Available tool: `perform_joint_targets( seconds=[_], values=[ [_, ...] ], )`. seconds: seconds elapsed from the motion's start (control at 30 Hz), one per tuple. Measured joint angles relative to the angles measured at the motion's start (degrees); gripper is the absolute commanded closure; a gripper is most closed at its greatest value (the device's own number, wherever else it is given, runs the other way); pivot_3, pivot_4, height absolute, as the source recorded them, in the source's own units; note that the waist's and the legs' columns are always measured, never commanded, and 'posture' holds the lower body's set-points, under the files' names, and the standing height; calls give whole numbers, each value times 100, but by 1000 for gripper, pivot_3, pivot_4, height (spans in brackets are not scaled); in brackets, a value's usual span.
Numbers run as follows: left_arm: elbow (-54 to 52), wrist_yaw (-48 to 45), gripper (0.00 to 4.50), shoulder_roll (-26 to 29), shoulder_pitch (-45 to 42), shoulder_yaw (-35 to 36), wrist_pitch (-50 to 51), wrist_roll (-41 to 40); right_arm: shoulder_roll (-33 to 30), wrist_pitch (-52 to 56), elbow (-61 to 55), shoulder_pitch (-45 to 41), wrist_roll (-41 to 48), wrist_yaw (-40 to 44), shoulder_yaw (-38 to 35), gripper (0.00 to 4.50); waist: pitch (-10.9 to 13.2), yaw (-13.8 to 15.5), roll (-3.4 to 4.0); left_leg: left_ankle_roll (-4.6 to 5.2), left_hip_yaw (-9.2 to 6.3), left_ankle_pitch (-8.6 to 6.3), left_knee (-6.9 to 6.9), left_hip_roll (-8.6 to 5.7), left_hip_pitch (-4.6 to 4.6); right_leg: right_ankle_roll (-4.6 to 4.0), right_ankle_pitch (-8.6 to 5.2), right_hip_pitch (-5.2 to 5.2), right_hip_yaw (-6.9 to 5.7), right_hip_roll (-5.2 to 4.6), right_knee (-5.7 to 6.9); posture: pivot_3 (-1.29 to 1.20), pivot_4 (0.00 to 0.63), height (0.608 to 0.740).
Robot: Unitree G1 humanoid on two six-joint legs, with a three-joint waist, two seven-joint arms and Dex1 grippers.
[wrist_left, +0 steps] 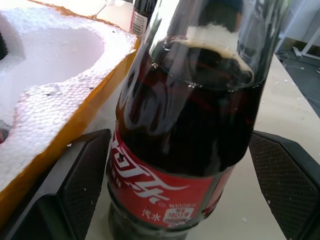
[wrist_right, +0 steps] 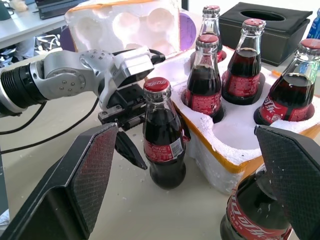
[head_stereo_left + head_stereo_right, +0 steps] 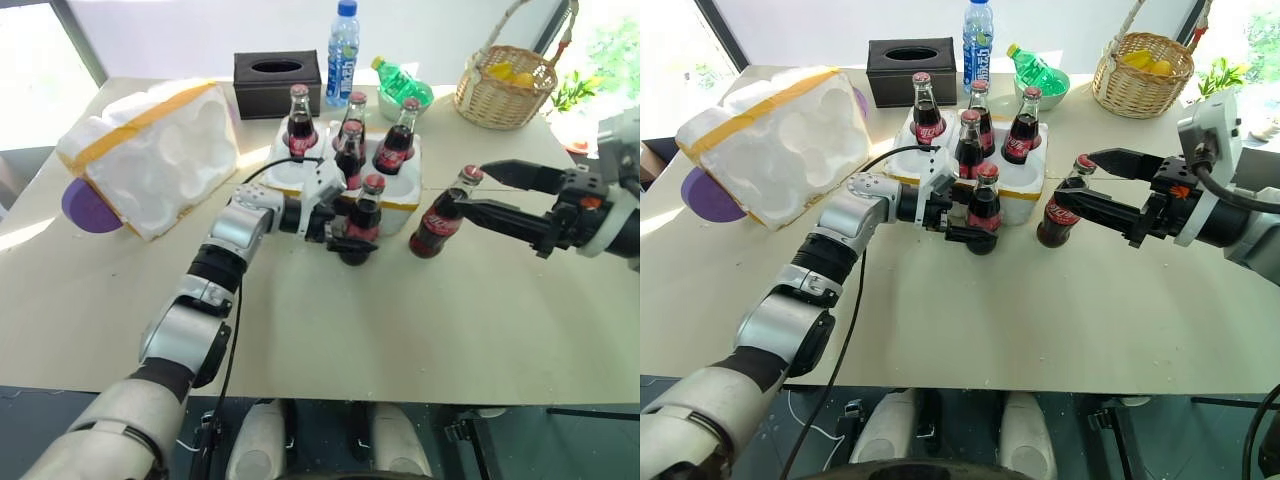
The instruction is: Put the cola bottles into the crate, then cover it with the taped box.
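The crate [image 3: 283,165] stands mid-table with several cola bottles [image 2: 206,80] upright in its wells. One more cola bottle [image 3: 366,212] stands on the table against the crate's front, and my left gripper [image 3: 350,238] is open around its lower body, with a pad [image 1: 280,185] on either side. Another cola bottle [image 3: 437,222] stands on the table to the right of the crate, and my right gripper [image 3: 468,188] is open above and beside it. The taped box [image 3: 160,155] lies on its side at the left, hollows facing me.
A black tissue box [image 3: 277,80], a blue-labelled water bottle [image 3: 342,40] and a green bottle [image 3: 400,80] in a bowl stand behind the crate. A wicker basket [image 3: 505,85] is at the back right. A purple object [image 3: 85,205] sits under the taped box.
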Motion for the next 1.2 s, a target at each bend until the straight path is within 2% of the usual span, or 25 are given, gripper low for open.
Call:
perform_joint_targets(
  seconds=[0.07, 0.1, 0.13, 0.3, 0.47, 0.63, 0.73, 0.9, 1.07, 1.2],
  values=[
    [117, 1, 844, -27, -36, 2, -43, 26, 0, 0, -6, 3, 1, -3, 0, 0, 0, -1, 0, 0, 0, 0, 0, 0, 0, 0, 0, 0, 0, 0, 0, 0, 150, 740],
    [124, 8, 1378, -16, -39, 6, -68, 42, 0, 0, -20, 17, 1, -3, -1, 0, 0, -6, 0, 1, 0, -1, 0, 0, 0, 0, 0, -1, 0, 0, 0, 0, 150, 740],
    [112, 9, 1728, 0, -59, 40, -100, 40, 0, 0, -28, 38, 1, -2, -1, 0, 0, -7, 0, 4, 0, -2, -1, 1, 0, 0, 0, -1, 0, 0, 1, 0, 150, 740],
    [-144, -328, 1735, 239, -18, 14, 144, 16, -6, 0, -52, 67, 4, 53, -2, 0, -1, -12, 2, 9, 1, -6, -5, 2, -5, 0, 0, -9, -2, 1, 0, 0, 150, 740],
    [-1038, -851, 1735, 908, 193, 87, 1216, -432, -15, 8, -82, 118, 37, 159, -19, 0, 1, -53, 4, 9, 4, -5, -6, 6, -11, 0, 0, -20, -1, 3, 5, 0, 150, 740],
    [-1671, -980, 1735, 1557, 104, 710, 2102, -1101, -82, 118, -82, 140, 232, 309, -40, 0, 2, -56, 4, 8, 2, -5, -4, 4, -12, 1, 0, -17, -1, 2, 4, 0, 150, 740],
    [-1143, -797, 1735, 1907, -431, 1038, 2122, -1147, -147, 118, -94, 137, 256, 401, -41, 0, 2, -37, 3, 7, 3, -4, -2, 3, -12, 1, 0, -16, -1, 2, 4, 0, 150, 740],
    [555, -419, 1735, 2102, -1423, 1244, 1179, -791, -157, 89, -117, 82, 280, 513, -21, 0, 2, 10, 3, 8, 6, -5, -2, -5, -12, 2, 0, -13, -2, 3, 1, 0, 150, 740],
    [2257, 138, 1735, 1831, -2011, 1268, 219, -355, -125, 11, -128, -27, 254, 479, 71, 0, 5, 4, -2, 7, 9, -4, -3, -13, -19, 10, 5, -14, -2, 2, -12, 0, 150, 740],
    [2825, 389, 1735, 1471, -2181, 1362, -342, -180, -13, 2, -153, -28, 252, 385, 145, 0, 6, -3, -4, 4, 12, -3, -2, -13, -22, 15, 8, -15, -2, 0, -16, 0, 150, 740]
  ],
)
